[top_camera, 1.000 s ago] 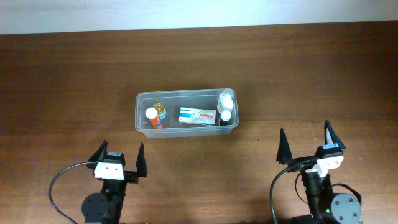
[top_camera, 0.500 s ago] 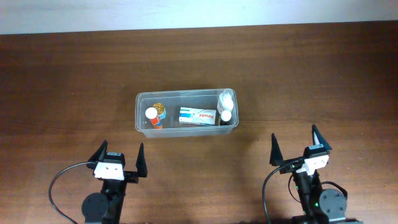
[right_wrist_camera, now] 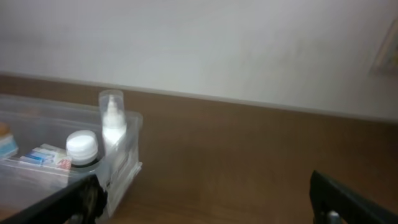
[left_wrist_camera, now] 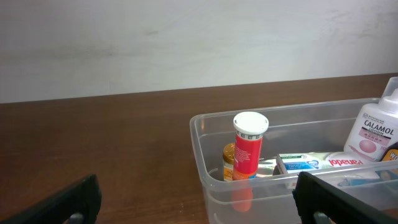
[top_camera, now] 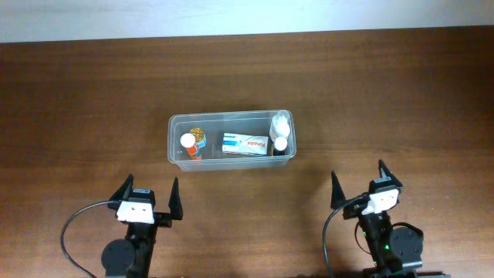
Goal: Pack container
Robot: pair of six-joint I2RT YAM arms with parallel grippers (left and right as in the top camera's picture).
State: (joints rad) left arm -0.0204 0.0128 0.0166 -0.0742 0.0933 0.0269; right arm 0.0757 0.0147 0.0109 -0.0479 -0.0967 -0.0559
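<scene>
Dark wood table (top_camera: 77, 93), white wall along its far edge. Two tools, both mine: left tool (top_camera: 152, 185) and right tool (top_camera: 356, 171), jaws spread wide, nothing between them. Both arms sit low at the near edge, pointing away; the right is turned slightly leftward. One clear container (top_camera: 224, 116) stands mid-table, well apart from both. Inside: one orange tube (top_camera: 188, 144) upright, one small jar (top_camera: 199, 135) beside it, one box (top_camera: 245, 144) flat, two bottles (top_camera: 281, 131) at the right end.

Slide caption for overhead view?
Partly filled container on table; left gripper and right gripper open, empty, clear of it.
</scene>
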